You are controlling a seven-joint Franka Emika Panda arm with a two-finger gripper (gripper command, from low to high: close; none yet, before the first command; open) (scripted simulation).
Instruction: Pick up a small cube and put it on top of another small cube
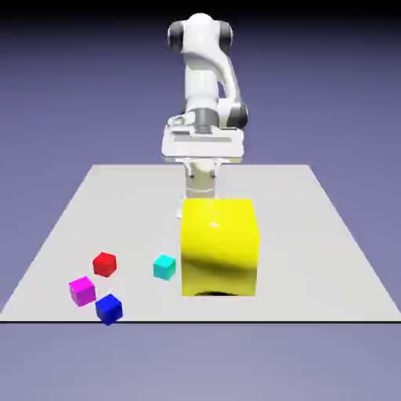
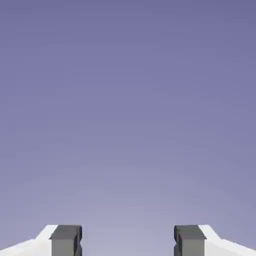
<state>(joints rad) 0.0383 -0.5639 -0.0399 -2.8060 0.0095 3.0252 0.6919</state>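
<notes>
my tool (image 2: 128, 241) hangs wide apart, empty, behind the yellow block (image 1: 220, 247). the cyan cube (image 1: 164, 267) sits just beside that block, so i risk clipping it; the pink cube (image 1: 81, 290) waits near red and blue.

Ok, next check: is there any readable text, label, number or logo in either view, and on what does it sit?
None: no text, label, number or logo can be read in either view.
The yellow block and the cyan cube, magenta cube, red cube and blue cube have plain faces.
The arm and table carry no markings.
The hand view shows only the open gripper against the plain backdrop.
</notes>
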